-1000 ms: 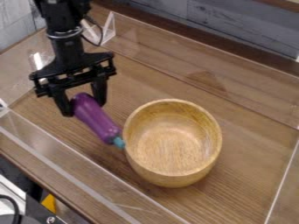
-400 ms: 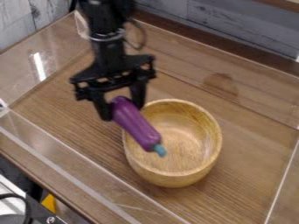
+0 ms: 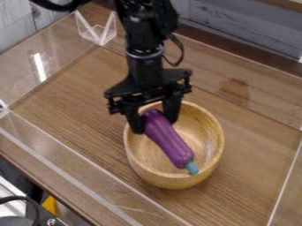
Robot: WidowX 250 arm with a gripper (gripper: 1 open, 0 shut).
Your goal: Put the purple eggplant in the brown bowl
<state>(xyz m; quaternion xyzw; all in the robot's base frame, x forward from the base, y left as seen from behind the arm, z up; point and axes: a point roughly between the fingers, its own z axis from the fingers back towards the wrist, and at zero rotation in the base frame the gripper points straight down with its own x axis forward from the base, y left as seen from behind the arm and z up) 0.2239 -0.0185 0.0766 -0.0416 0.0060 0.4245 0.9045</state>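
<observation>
While the single camera view is looking down at an angle onto the workspace, the black robot arm (image 3: 144, 31) is reaching in from the top of the picture and pointing its fingers (image 3: 150, 109) straight down. The fingers are standing narrow and are clamping the upper end of the purple eggplant (image 3: 169, 140), one black finger showing on each side of it. The eggplant is hanging tilted, its gripped end toward the upper left and its teal-green stem tip (image 3: 189, 167) pointing toward the lower right. Most of its length is lying over the opening of the brown bowl (image 3: 213, 132), with the stem tip showing over the side nearest the camera. Whether the tip is touching the wood cannot be told from this view.

The bowl is sitting upright on the wooden table (image 3: 71, 115), right of the picture's centre. Its thick rim and grain are showing clearly on the right side, while the arm is covering part of the rim at the upper left.

A clear plastic barrier (image 3: 35, 53) is enclosing the table surface, its panels running along the left side and the near edge and reflecting light. A grey wall (image 3: 253, 26) is standing behind the table at the upper right.
</observation>
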